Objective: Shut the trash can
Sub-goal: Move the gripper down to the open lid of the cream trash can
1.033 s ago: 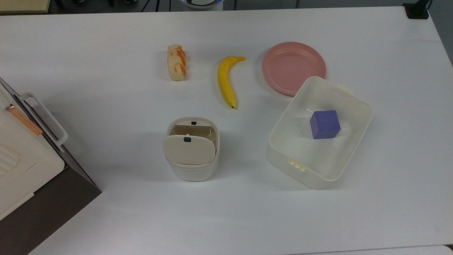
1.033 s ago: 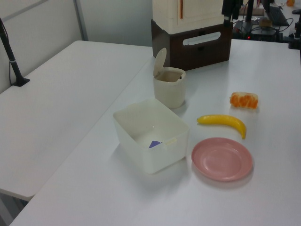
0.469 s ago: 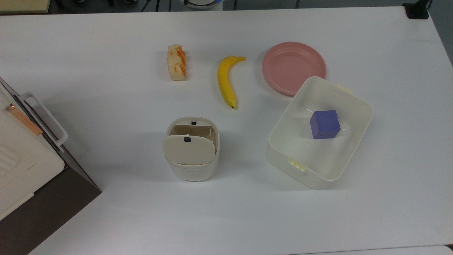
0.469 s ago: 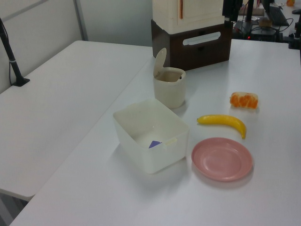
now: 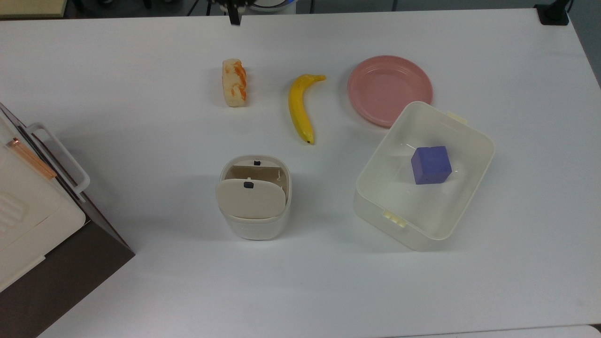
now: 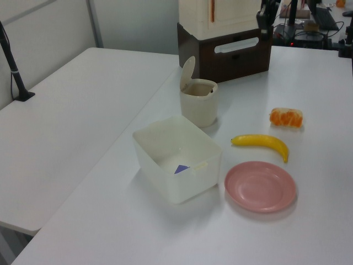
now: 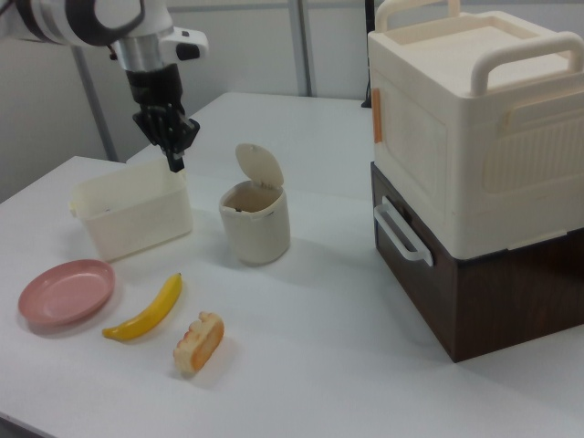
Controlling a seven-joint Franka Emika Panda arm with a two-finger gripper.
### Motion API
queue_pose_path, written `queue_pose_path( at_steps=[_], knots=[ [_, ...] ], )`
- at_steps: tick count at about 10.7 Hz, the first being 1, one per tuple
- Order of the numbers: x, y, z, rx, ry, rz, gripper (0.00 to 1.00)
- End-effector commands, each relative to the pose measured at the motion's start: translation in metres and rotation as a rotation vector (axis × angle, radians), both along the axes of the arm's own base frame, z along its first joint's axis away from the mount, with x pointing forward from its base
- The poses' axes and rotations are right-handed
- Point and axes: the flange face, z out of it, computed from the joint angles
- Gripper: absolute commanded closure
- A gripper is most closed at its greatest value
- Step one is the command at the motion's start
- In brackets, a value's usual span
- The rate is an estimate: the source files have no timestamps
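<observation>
- Cabinet (image 5: 42,220): cream box with handles stacked on a dark brown base, at the top view's left edge of the white table (image 5: 141,291).
- Bread piece (image 5: 234,82): pale with orange streaks, lying near the top view's upper middle.
- Gripper (image 7: 173,162): dark, pointing down, held in the air well above the table; in the right view it appears over the far side of the tub. The fingers look drawn together with nothing between them. Its tip shows at the top view's upper edge (image 5: 233,16), well apart from the trash can.
- Trash can (image 5: 255,202): small cream-white rounded-square bin, standing upright on the table near the top view's centre, between the cabinet and the tub. Its beige lid (image 5: 251,199) with a small black button stands raised on its hinge, so the opening is uncovered.
- Banana (image 5: 300,109): yellow, lying flat between the bread piece and the plate.
- Plate (image 5: 389,89): pink, just beside the tub's far corner.
- Tub (image 5: 399,220): translucent rectangular container, to the top view's right of the trash can.
- Cube (image 5: 431,165): blue-violet, resting inside the tub.
</observation>
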Motion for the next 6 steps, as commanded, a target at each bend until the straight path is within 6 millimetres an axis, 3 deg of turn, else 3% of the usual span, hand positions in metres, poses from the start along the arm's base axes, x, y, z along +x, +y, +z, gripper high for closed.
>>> queue_pose_path(
  at_steps=[1, 6],
  knots=[
    [0.039, 0.007, -0.017, 0.009, -0.112, -0.055, 1.00],
    [0.107, 0.020, -0.042, -0.027, -0.386, -0.311, 1.00]
  ],
)
